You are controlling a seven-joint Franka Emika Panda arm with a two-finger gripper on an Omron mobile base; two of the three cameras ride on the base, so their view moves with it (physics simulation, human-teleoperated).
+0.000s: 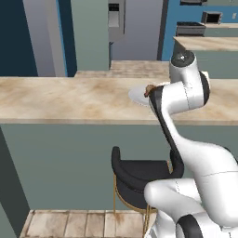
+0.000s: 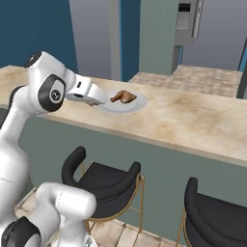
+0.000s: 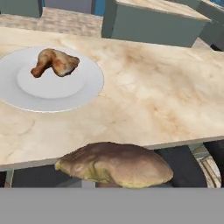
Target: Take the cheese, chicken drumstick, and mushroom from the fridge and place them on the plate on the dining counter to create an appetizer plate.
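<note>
Mushroom [image 3: 114, 165]: clamped in closed jaws, cap toward camera, carried at near edge of bench [image 3: 166, 96], short of plate [image 3: 83, 94]; likely next for plate
Drumstick [image 3: 55, 62]: lying on plate, delivered
Bench: beige marble top, grey-green front; black stool [image 1: 135, 176] below
Room: blue walls, wood floor beyond

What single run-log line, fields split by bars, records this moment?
held: mushroom in shut gripper | plate: chicken drumstick on it | site: dining counter | next: likely mushroom to plate
</note>
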